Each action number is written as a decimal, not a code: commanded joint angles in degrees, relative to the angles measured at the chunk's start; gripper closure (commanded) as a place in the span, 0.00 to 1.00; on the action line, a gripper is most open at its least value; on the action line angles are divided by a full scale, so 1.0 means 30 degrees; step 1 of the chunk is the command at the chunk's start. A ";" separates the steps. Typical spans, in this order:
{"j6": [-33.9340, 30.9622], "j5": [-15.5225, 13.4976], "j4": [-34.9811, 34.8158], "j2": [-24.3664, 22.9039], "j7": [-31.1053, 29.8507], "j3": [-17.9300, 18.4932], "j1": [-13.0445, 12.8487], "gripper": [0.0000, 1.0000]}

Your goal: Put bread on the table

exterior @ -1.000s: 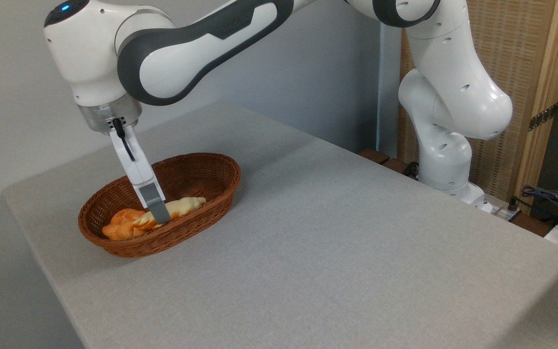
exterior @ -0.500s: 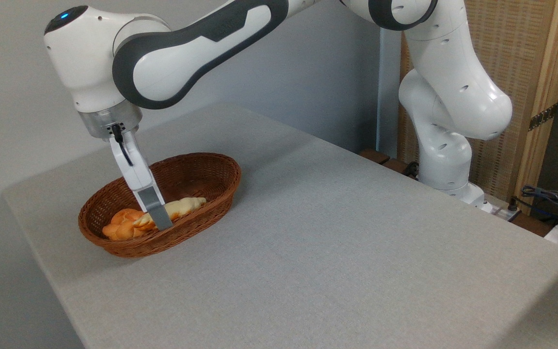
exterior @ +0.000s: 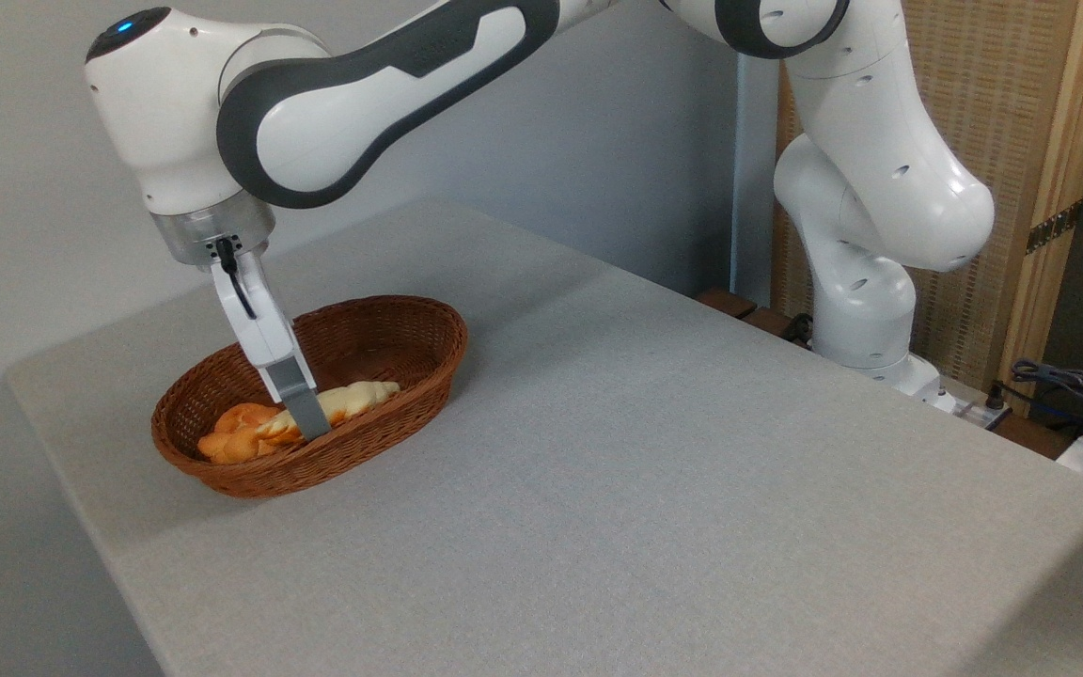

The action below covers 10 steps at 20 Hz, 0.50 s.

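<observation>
Grey counter [exterior: 654, 451] with a wicker basket [exterior: 410, 376] on it. Gripper [exterior: 308, 425] sits mid-loaf across the braided bread [exterior: 353, 399] lying inside. Can't tell if it's clamped.

This looks like a robotics lab or test room. A white and dark-grey jointed robot arm [exterior: 861, 188] stands fixed beside a plain light-grey fabric-covered tabletop [exterior: 645, 451]. Bare pale walls [exterior: 24, 141], a woven wood-framed screen [exterior: 1021, 141] and loose dark cables [exterior: 1068, 385] at the right edge surround it.
</observation>
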 commanded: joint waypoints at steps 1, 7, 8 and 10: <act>0.0131 -0.0059 0.0069 -0.0081 -0.0314 -0.0163 -0.0096 0.92; 0.0102 -0.0059 0.0127 -0.0549 -0.0343 -0.0309 -0.0067 1.00; 0.0102 -0.0059 0.0128 -0.0752 -0.0286 -0.0251 -0.0067 1.00; 0.0102 -0.0118 0.0128 -0.0813 -0.0285 -0.0163 -0.0038 1.00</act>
